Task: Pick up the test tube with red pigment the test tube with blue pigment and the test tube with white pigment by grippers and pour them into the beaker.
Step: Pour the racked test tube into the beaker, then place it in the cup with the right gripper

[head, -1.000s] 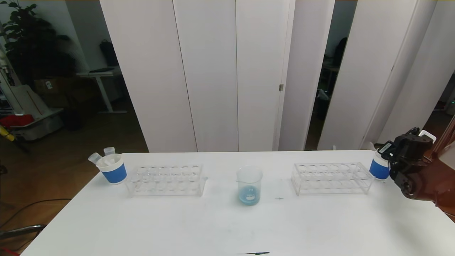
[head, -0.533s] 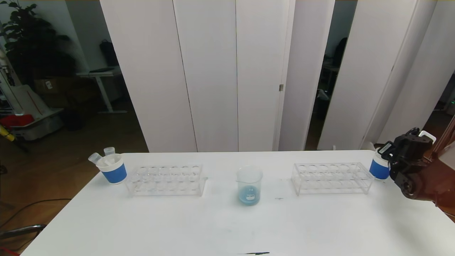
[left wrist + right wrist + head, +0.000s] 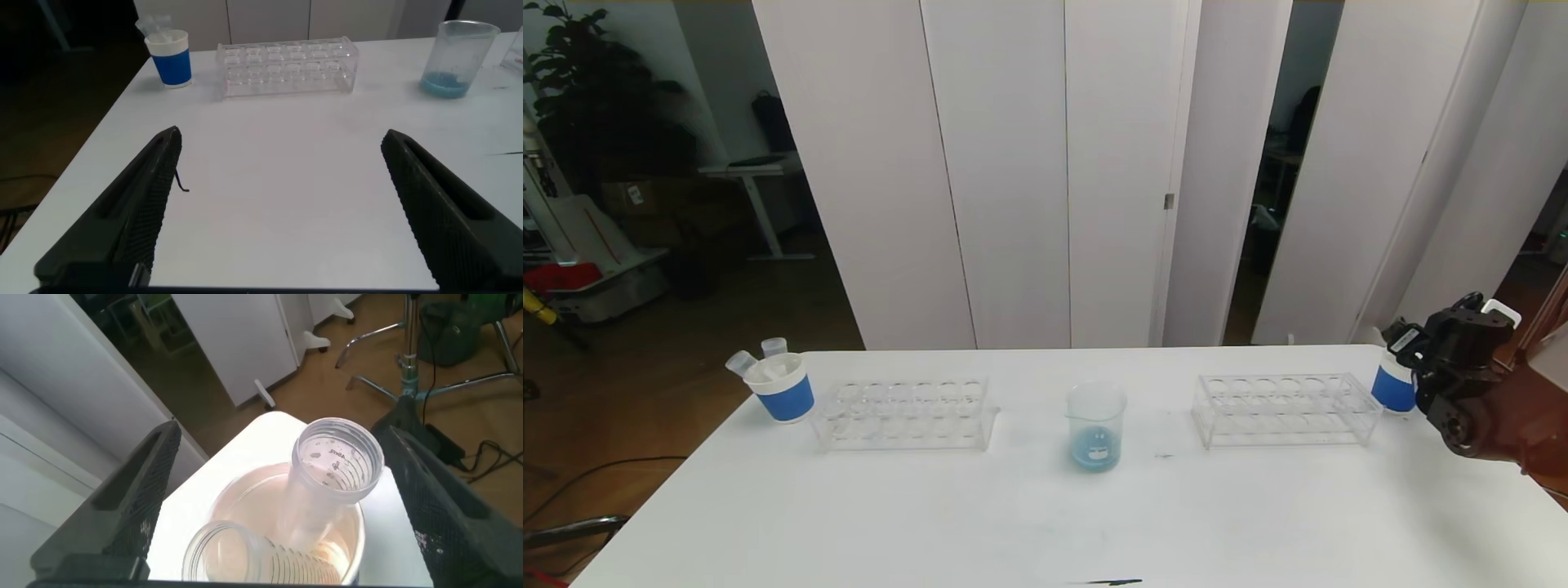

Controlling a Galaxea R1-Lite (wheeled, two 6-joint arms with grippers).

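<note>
Fingers of both grippers stand wide apart, with nothing clamped between them.

From the head camera, the right gripper (image 3: 1401,343) hangs at the table's far right corner, directly over a blue-banded white paper cup (image 3: 1392,388). A clear cylindrical glass beaker (image 3: 1096,425) with blue liquid at its bottom stands mid-table on the white tabletop (image 3: 1045,514), between two empty clear plastic tube racks, one to the left (image 3: 905,413) and one to the right (image 3: 1286,408). A second blue-banded paper cup (image 3: 783,387) at the far left holds emptied clear tubes.

In the left wrist camera, the left gripper (image 3: 282,208) hovers low over bare table near the robot, well apart from the beaker (image 3: 460,59), the left rack (image 3: 287,64) and the left cup (image 3: 171,57).

In the right wrist camera, the right gripper (image 3: 286,498) straddles the cup (image 3: 245,498), where two emptied clear plastic tubes (image 3: 331,478) lean inside, untouched by either finger.
</note>
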